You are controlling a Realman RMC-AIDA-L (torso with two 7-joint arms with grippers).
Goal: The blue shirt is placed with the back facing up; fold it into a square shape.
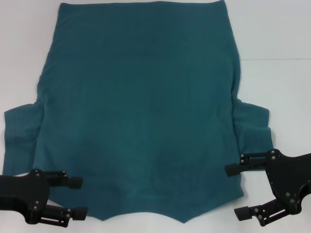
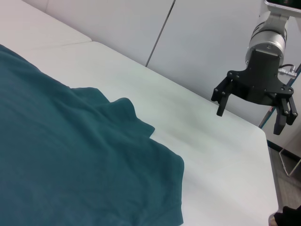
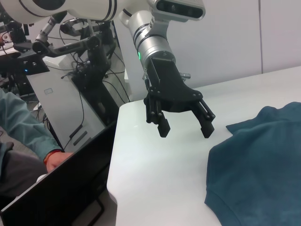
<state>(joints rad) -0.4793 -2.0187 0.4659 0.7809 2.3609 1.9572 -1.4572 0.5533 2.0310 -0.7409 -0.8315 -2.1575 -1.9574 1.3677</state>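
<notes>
Blue shirt (image 1: 141,111) flat on white desk (image 1: 277,34), plain side up; far edge just visible at top of head view, so full length in view. No lettering seen. Left claw (image 1: 77,196) wide open, at shirt's near-left corner, fingertips over the fabric edge; contact w/ cloth can't tell. Right claw (image 1: 240,190) wide open too, at near-right corner, upper finger above shirt edge, lower one just off it.
</notes>
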